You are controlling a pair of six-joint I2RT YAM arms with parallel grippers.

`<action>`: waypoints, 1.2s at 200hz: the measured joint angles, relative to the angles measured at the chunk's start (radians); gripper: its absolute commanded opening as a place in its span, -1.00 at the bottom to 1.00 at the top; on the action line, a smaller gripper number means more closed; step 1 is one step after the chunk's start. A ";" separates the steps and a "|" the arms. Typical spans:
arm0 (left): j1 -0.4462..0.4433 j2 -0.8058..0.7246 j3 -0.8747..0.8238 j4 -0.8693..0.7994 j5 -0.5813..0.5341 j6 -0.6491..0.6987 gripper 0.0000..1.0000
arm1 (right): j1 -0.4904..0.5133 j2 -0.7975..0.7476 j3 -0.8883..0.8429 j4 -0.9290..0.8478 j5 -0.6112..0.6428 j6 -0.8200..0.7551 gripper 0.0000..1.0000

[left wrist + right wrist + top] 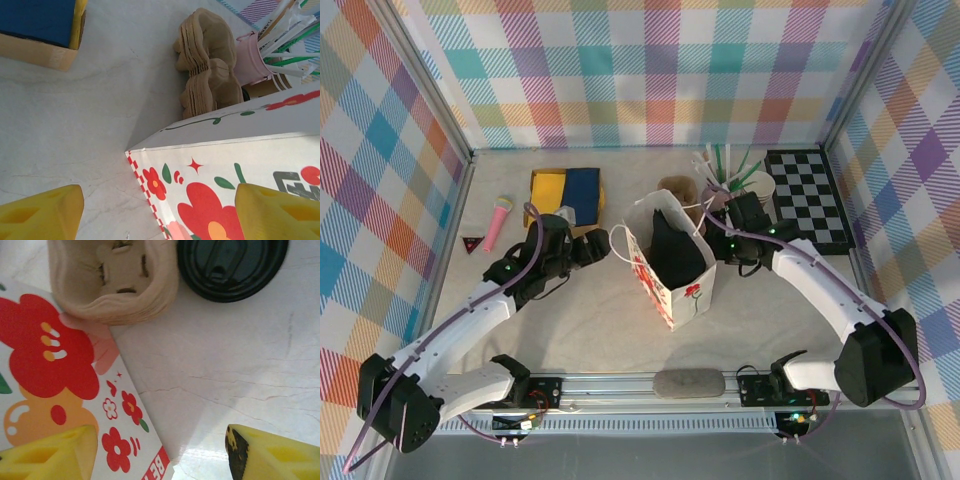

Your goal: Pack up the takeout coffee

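The takeout coffee shows its round black lid [232,267] on the table beyond the bag, and its brown kraft side [262,89] peeks out beside the pink cup. A white paper bag [670,265] printed with red flowers stands open mid-table. My left gripper [603,247] is at the bag's left side, open, with the bag's corner edge [142,172] between its yellow fingers [42,212]. My right gripper [718,243] is at the bag's right side, open, one finger [50,455] over the bag wall and the other over bare table. Neither holds anything.
A stack of brown pulp cup carriers [672,188] and a pink cup of straws [712,190] stand behind the bag. A blue-and-yellow box [565,190], a pink toy microphone [497,222] and a checkerboard [810,195] lie farther out. Plaid walls enclose the table.
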 measured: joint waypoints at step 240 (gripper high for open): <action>-0.034 0.305 0.135 0.200 0.064 0.016 0.55 | 0.135 0.110 -0.006 0.114 0.007 0.131 0.27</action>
